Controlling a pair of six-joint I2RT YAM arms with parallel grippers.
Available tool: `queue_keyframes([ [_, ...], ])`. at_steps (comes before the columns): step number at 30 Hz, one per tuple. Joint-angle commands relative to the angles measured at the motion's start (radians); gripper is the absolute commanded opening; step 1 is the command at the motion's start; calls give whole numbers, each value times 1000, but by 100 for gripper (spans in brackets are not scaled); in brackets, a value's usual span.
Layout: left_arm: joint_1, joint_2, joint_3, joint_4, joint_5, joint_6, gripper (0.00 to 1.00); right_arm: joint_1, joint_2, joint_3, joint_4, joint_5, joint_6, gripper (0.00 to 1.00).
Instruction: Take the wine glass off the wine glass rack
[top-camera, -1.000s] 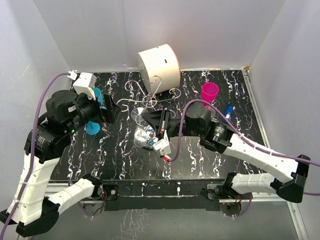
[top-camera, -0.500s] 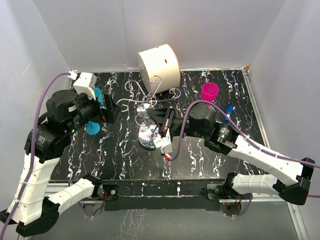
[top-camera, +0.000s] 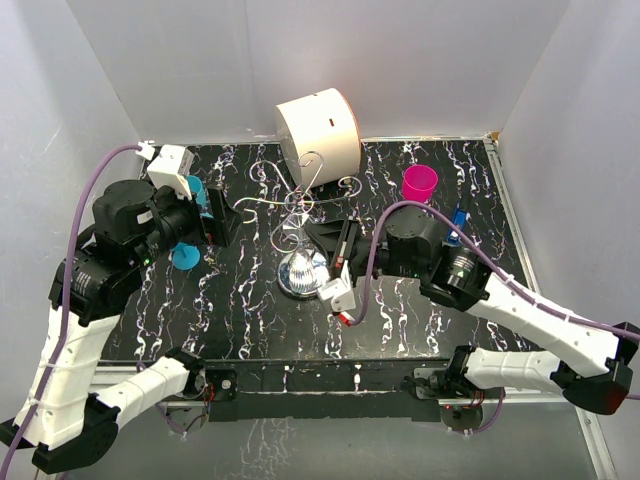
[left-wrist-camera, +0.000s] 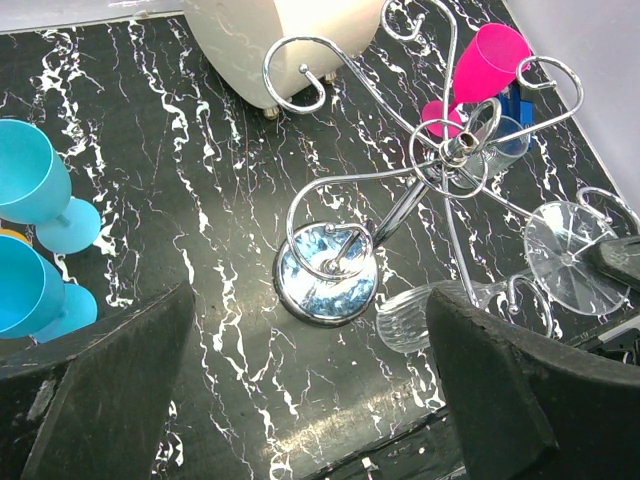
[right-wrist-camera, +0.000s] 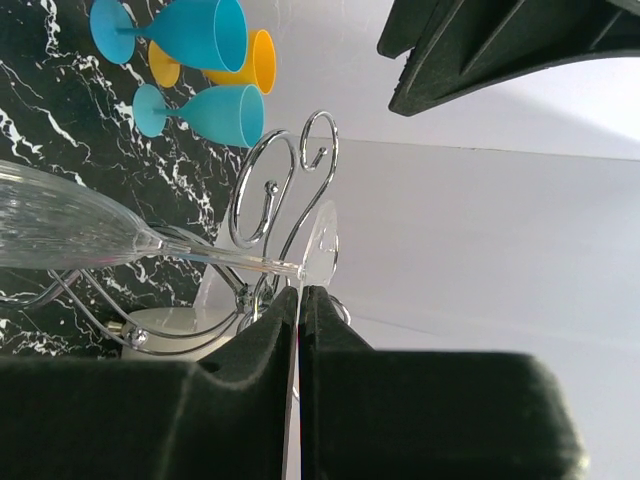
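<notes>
I find the right gripper (right-wrist-camera: 300, 305) closed to a slit on the foot rim of the clear wine glass (left-wrist-camera: 420, 318). The glass hangs upside down in the wine glass rack (left-wrist-camera: 400, 215), its bowl low beside the rack's chrome base and its stem crossing a scroll arm. The left gripper (left-wrist-camera: 310, 298) stands off from the rack, fingers spread wide, holding nothing.

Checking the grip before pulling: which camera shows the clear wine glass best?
Left wrist: the wine glass shows bowl, stem and foot at the wine glass rack. Right wrist is close but crops its bowl; top external barely shows it among the wires.
</notes>
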Motion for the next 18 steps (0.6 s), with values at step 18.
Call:
queue_keyframes([
  [18, -2, -1, 2, 33, 30, -12, 99, 4, -183, 123, -168, -159, 386, 0],
])
